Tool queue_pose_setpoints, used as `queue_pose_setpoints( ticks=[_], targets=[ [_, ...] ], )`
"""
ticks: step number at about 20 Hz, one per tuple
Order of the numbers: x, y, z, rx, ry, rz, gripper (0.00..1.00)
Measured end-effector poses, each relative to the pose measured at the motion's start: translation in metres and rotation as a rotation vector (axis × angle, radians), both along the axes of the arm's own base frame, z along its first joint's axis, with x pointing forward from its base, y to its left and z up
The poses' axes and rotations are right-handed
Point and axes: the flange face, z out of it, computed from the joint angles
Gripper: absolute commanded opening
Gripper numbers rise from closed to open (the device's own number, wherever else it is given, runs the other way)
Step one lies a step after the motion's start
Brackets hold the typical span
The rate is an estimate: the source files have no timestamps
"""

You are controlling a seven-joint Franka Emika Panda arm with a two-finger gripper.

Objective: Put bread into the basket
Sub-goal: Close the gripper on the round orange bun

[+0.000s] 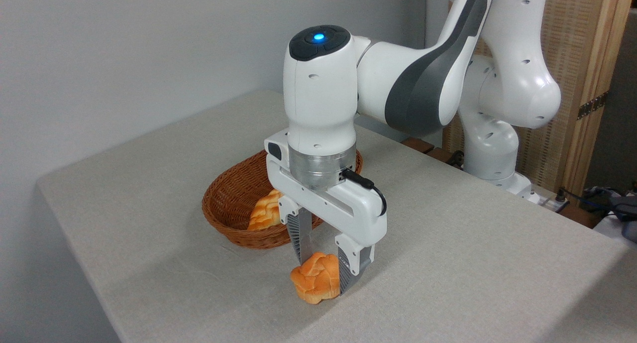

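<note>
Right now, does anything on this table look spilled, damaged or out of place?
Nothing stands out. The claw has its fingers on either side of the bun at the table. The basket sits upright with another bread inside. No crumbs or spills show.

No text, label, brand or number can be read anywhere.

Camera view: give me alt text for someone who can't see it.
The end effector has its open fingers around a small orange bun at the grey table, just in front of a wicker basket holding a braided loaf.
</note>
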Motion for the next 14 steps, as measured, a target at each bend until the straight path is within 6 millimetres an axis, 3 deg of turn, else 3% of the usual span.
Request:
queue_pose_setpoints(
  ticks=[2, 6, 8, 14],
  targets=[
    [0.000, 0.000, 0.000, -0.011, -0.006, 0.008, 0.99],
    [-0.001, -0.001, -0.003, -0.014, 0.000, 0.009, 0.54],
    [-0.001, -0.005, -0.005, -0.014, 0.005, 0.002, 0.39],
    [0.001, -0.010, -0.009, -0.015, 0.012, -0.007, 0.34]
  ],
)
